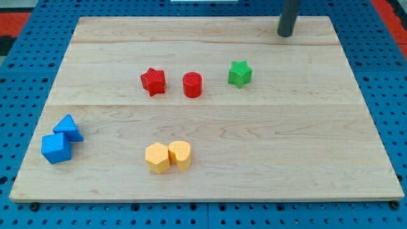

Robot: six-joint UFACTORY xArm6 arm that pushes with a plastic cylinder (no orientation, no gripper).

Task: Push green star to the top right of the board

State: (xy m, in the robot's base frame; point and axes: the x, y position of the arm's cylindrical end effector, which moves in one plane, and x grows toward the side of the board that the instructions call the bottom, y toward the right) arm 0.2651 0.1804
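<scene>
So on the board [318,146], my tip [285,35] sits up at the upper right near the top edge, with the green star [240,74] a bit below it and to its left. Left of that star the red cylinder [192,84] and then the red star [152,81] run in a rough row across the upper middle. Down at the lower left the blue triangle [68,127] touches the blue cube [56,148] just below it, and at bottom centre the yellow hexagon [157,158] sits pressed against the yellow block [180,154] on its right.
</scene>
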